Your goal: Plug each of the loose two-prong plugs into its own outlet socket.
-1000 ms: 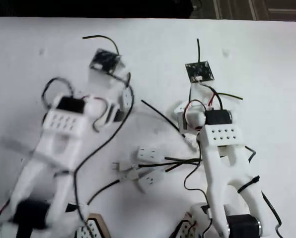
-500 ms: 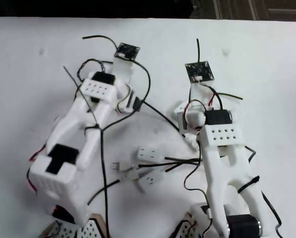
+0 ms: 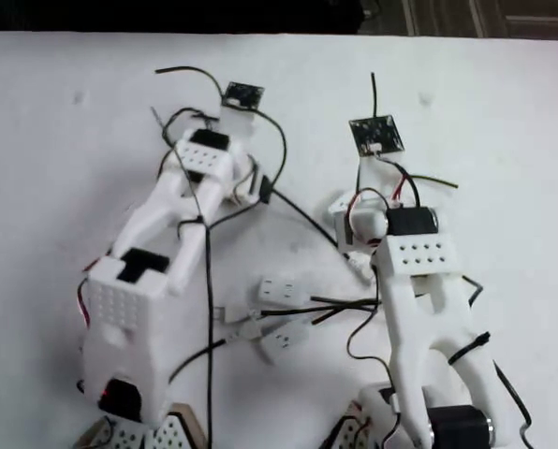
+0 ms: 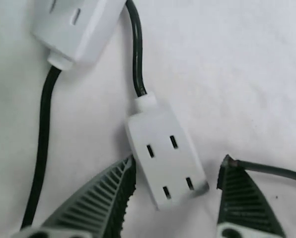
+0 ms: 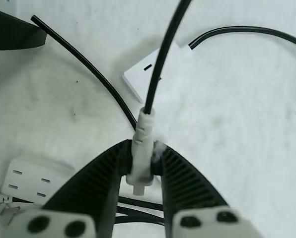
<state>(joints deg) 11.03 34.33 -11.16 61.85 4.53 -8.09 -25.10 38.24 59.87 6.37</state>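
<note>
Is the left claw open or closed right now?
Open. The left gripper has its two fingers standing apart, one on either side of the white outlet socket.

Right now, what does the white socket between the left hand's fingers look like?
The socket is a white, plastic-looking block with two pairs of dark slots facing up. A black cord leaves one end. It lies flat on the white table, between the open fingers of the left hand; whether one touches it is unclear.
</note>
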